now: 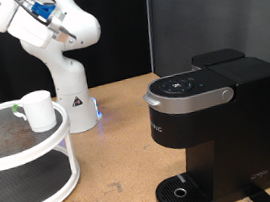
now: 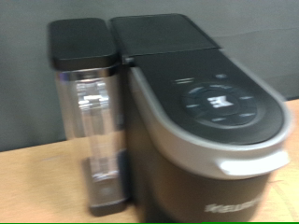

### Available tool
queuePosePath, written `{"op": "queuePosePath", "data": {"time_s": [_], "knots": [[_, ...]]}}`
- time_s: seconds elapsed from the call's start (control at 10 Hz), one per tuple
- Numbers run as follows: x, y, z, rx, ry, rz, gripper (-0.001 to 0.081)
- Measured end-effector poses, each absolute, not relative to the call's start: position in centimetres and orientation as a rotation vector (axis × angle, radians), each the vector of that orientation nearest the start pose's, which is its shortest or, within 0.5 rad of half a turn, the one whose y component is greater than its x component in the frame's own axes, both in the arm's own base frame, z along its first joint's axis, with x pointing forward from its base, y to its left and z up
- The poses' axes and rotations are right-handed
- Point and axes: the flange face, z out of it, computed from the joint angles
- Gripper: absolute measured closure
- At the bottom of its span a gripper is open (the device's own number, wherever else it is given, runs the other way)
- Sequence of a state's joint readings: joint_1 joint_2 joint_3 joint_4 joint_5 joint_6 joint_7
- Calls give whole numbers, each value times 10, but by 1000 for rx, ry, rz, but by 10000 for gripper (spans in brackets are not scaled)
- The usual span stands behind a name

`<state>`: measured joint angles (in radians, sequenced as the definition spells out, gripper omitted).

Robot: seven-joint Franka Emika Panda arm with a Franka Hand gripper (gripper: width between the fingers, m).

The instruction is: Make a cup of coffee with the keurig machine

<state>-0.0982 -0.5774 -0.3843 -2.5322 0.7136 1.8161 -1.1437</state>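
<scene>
Exterior view shows the machine [image 1: 212, 131] standing on the wooden table [image 1: 110, 135] near the edge at the exterior view's right, with its lid down and nothing on its round drip base [image 1: 178, 192]. The cup [image 1: 38, 109] is well apart from it, sitting on the top shelf of a round two-level stand [image 1: 28, 166] by the table edge at the exterior view's left. I think the cup is kept up there so it is easy to reach from above, and the drip base is bare because no cup has been brought over yet. The arm [image 1: 50, 32] is high up near the exterior view's top, over the back of the table, and its gripper is in the picture and holds nothing. Wrist view looks down at the machine [image 2: 201, 121] from close by, which I take to mean the hand is pointed at it and not at the cup. The machine is a black box with a grey band around a rounded head, small buttons on top, and a clear water tank [image 2: 89, 121] with a black cap on one side. The wrist view is a bit blurry, so the tank may hold some water. The cup is small, plain and white, much shorter than the machine.
</scene>
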Motion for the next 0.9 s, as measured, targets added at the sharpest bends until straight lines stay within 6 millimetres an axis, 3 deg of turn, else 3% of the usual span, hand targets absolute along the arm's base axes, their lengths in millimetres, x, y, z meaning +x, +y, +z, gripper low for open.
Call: {"op": "queuePosePath", "data": {"time_s": [0.2, 0.5, 0.9], "knots": [[338, -133, 473, -2236, -562, -588, 803], [340, -137, 458, -2379, -304, -513, 803], [296, -170, 450, -2332, -418, -306, 803]]}}
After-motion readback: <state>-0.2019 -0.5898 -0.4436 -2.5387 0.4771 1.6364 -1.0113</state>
